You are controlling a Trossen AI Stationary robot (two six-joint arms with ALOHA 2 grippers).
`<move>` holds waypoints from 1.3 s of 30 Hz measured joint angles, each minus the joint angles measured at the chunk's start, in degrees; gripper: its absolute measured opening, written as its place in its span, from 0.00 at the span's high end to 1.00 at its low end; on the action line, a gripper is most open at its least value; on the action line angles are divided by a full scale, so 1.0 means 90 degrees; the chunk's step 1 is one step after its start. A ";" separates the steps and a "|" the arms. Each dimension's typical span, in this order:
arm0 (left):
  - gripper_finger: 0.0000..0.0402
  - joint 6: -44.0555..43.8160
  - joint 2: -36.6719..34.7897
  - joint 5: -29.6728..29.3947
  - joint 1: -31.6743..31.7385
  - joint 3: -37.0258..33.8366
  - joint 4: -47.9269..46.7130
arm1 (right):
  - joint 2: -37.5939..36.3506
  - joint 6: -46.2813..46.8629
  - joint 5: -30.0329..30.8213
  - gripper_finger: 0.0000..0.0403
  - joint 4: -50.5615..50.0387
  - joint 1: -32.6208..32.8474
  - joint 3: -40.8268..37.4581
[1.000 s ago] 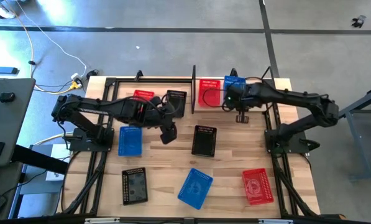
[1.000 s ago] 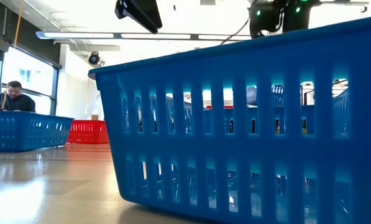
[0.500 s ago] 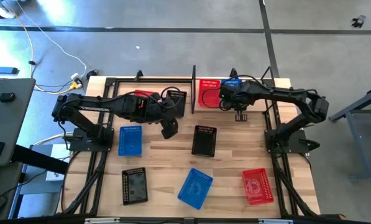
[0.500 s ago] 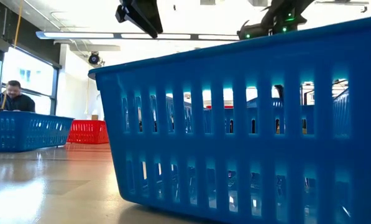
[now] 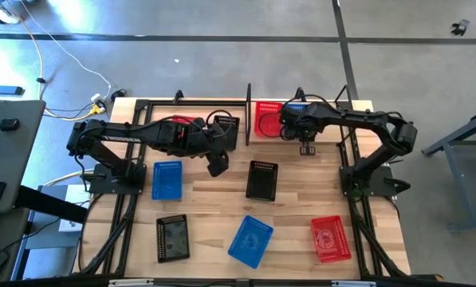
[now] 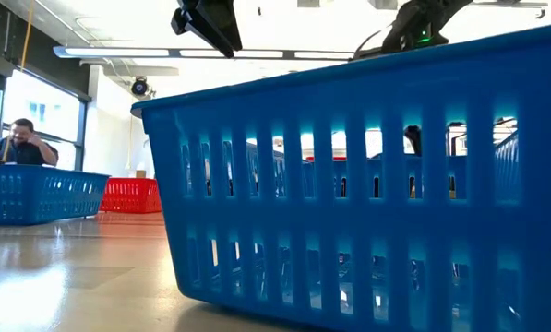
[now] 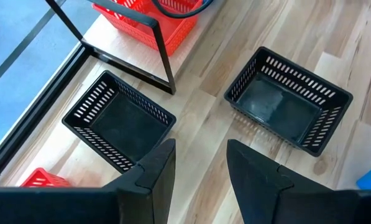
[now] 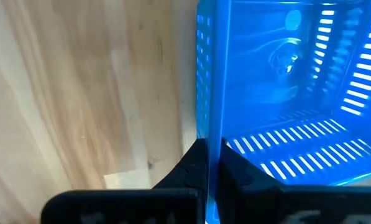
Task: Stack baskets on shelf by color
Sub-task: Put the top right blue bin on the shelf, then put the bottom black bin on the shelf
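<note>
— Wooden counter point(image 5: 293, 203): where's the right tool point(image 8: 211, 163)?
— Far right, clamped on a blue mesh plastic basket's point(image 8: 284, 93) wall, beside the red basket point(image 5: 267, 116) in the black-framed shelf point(image 5: 249, 112).
— Left tool point(image 7: 201, 167)?
— Released, hovering between two black mesh baskets point(image 7: 119, 119).

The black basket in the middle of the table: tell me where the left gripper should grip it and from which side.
Grip a long wall of the black basket at its rim, from straight above, one finger inside and one outside. It sits upright, open side up, clear of the other baskets, and its mesh walls are thin. The left gripper is open, above and short of it.
</note>
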 joint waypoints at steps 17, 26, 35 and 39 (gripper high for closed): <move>0.67 -0.0017 0.0000 -0.0001 0.0000 -0.0001 0.0000 | -0.0003 -0.0011 0.0458 0.81 0.0264 -0.0001 0.0001; 0.67 -0.0017 0.0000 0.0000 0.0024 -0.0001 0.0000 | -0.0051 0.0584 0.0180 0.80 -0.0282 0.0174 0.0404; 0.67 0.0146 0.0000 0.0152 0.0024 -0.0001 -0.0030 | -0.0053 0.1848 -0.0214 0.80 -0.1089 0.0511 0.0758; 0.67 0.0610 -0.0026 0.0405 -0.0043 -0.0001 -0.0033 | -0.0053 0.2646 -0.0543 0.80 -0.1107 0.0756 0.0859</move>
